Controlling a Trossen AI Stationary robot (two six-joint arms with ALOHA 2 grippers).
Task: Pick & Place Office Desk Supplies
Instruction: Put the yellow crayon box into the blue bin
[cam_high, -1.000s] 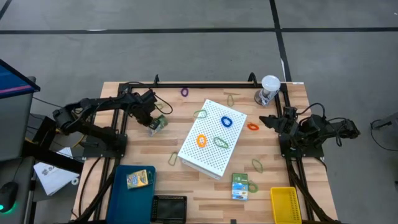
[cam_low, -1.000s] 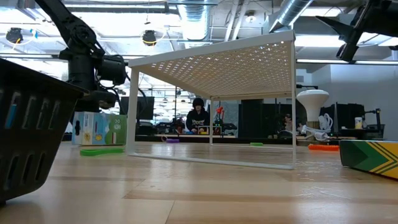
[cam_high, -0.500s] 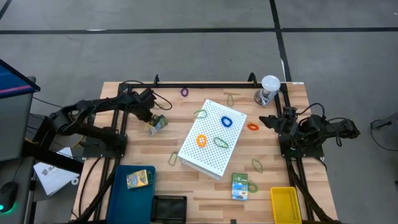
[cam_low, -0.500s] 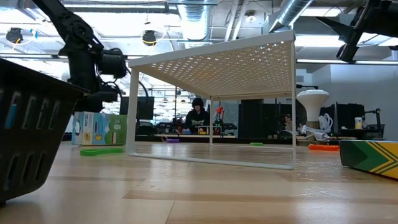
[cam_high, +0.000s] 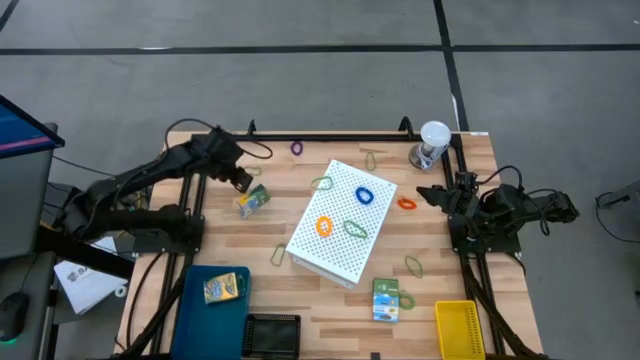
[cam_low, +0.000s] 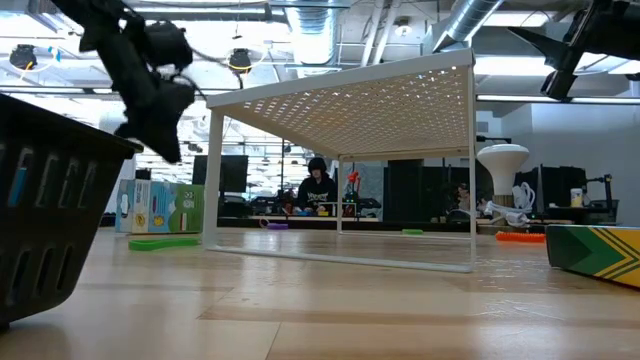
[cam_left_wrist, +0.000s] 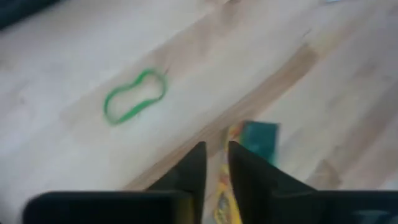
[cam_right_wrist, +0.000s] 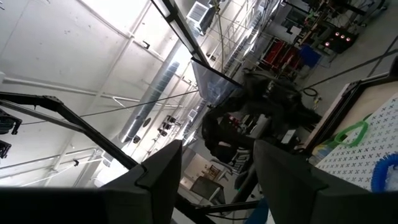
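Observation:
A small yellow-and-green crayon box (cam_high: 254, 200) lies on the wood left of the white perforated box (cam_high: 340, 222). My left gripper (cam_high: 243, 183) hangs above it, pointing steeply down. Its fingers (cam_left_wrist: 216, 162) stand a narrow gap apart with nothing between them, and the crayon box (cam_left_wrist: 249, 149) shows on the table below. A second crayon box (cam_high: 225, 287) lies in the blue tray (cam_high: 200, 315). A green card box (cam_high: 386, 298) lies near the front. Rubber bands lie scattered; blue (cam_high: 364, 195) and orange (cam_high: 324, 226) ones rest on the white box. My right gripper (cam_high: 430, 193) waits open at the right, tipped upward.
A lamp with a white bulb (cam_high: 432, 145) stands at the far right. A yellow basket (cam_high: 458, 328) and a black basket (cam_high: 272, 335) sit at the front edge. A green band (cam_left_wrist: 134, 96) lies on bare wood near the left gripper.
My left gripper has risen from the crayon box, mostly in the last half second, and tipped less steeply. The box stays on the table where it was.

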